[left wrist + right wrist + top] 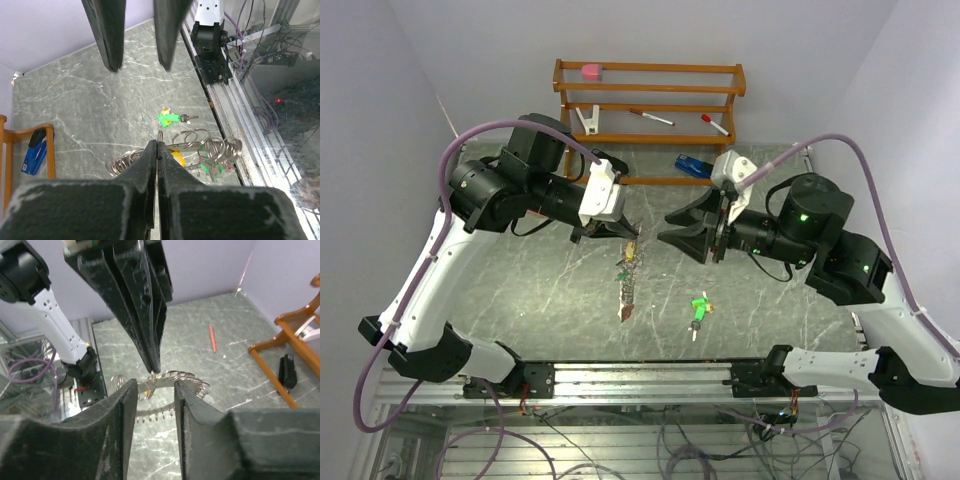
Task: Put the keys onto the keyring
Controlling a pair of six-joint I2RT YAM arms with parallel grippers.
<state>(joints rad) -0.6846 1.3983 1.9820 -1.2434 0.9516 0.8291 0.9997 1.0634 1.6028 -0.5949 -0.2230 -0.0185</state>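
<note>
My left gripper (625, 236) is shut on a small ring of the keyring (628, 285), a bunch of silvery rings with yellow and green tags that hangs from it above the table. The left wrist view shows the pinch (158, 144) and the rings (200, 147) beyond it. My right gripper (672, 230) is open and empty, facing the left one. In the right wrist view its fingers (125, 405) flank the keyring (180, 377) without touching it. A loose green key (698, 312) lies on the table to the right, also in the left wrist view (169, 118).
A wooden rack (650, 100) stands at the back with a pink block (591, 71), a white clip (588, 120) and two red-capped pens (650, 117). A blue object (692, 166) lies by the rack. A red pen (212, 337) lies on the table. A metal rail (640, 375) lines the near edge.
</note>
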